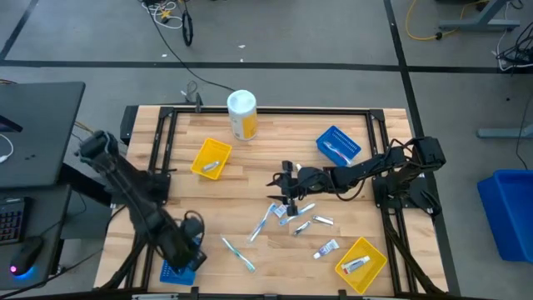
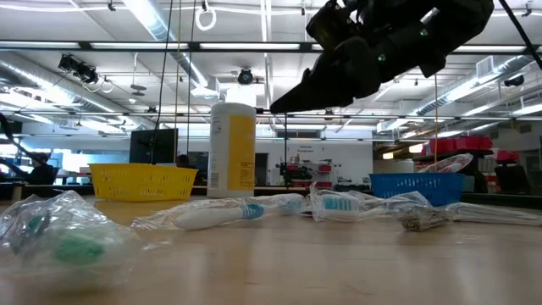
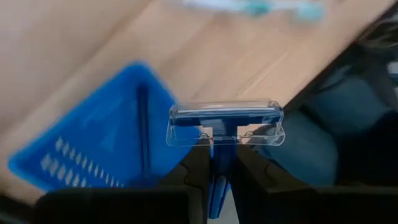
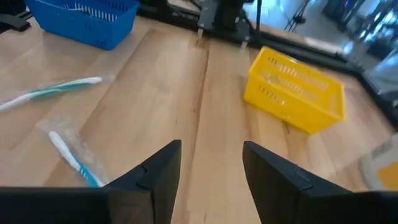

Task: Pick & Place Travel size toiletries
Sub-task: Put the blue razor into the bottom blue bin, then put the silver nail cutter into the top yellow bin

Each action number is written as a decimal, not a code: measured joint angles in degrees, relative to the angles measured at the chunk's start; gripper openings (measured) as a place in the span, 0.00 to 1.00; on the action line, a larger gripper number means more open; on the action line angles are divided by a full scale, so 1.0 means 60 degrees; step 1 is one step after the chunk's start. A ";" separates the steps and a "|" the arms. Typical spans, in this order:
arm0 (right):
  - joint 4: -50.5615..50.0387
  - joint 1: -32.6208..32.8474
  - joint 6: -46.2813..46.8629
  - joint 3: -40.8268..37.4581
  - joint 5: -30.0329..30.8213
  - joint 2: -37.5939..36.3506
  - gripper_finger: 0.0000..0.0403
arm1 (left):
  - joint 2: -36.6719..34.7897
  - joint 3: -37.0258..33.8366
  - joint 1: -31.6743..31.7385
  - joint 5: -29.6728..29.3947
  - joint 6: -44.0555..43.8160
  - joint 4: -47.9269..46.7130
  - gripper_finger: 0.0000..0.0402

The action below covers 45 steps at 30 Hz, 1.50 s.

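My left gripper [image 1: 190, 250] hangs at the near left over a blue tray [image 3: 93, 149], shut on a dark blue razor [image 3: 224, 124] with a clear cap on its head. My right gripper [image 4: 211, 165] stands open above the table's middle, by a scatter of wrapped toothbrushes [image 1: 262, 221] and small white tubes [image 1: 327, 248] lying flat on the wood. Two toothbrushes [image 4: 71, 155] show ahead of its fingers. Another toothbrush [image 1: 239, 252] lies toward the near edge. My left gripper pinches the razor's blue handle [image 3: 217, 177] between its two fingers, just below the head. The fingers slant down from above and lie along the handle. The capped head [image 3: 225, 122] sticks out past the fingertips, lifted clear above the blue tray.
A yellow canister with a white lid [image 1: 242, 115] stands at the far edge. Yellow tray [image 1: 211, 158] at far left, blue tray [image 1: 338, 145] at far right, another yellow tray [image 1: 362, 265] holding a tube at near right. Wrapped toothbrushes and small tubes lie between them.
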 joint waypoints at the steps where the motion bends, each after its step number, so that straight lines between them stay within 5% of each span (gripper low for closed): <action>1: 0.0143 -0.0001 -0.0096 0.0000 0.0000 0.0000 0.46 | 0.0229 0.0004 -0.0162 0.0130 -0.0332 0.0021 0.12; 6: 0.0937 -0.0012 -0.0527 0.0000 -0.0106 0.0000 0.49 | 0.1304 0.0000 -0.0644 0.1074 -0.1347 -0.0006 0.12; 18: 0.1736 -0.0081 -0.1087 0.0000 -0.0175 0.0000 0.51 | 0.2085 -0.0058 -0.0665 0.1054 -0.2348 -0.0395 0.17; 28: 0.1747 -0.0081 -0.0987 0.0000 -0.0401 0.0000 0.48 | 0.2085 -0.0058 -0.0607 0.1087 -0.2255 -0.0360 0.30; 37: 0.1743 -0.0081 -0.0683 0.0000 -0.1406 0.0000 0.47 | 0.1810 0.0437 -0.0236 0.1286 -0.0449 -0.0547 0.31; 41: 0.1736 -0.0081 -0.0337 0.0000 -0.1428 0.0000 0.49 | 0.1680 0.1331 -0.0079 0.0226 0.0159 -0.1530 0.28; 45: 0.1433 -0.0081 0.0132 0.0000 -0.1425 0.0000 0.50 | 0.1673 0.2157 0.0098 -0.2080 0.1099 -0.2201 0.26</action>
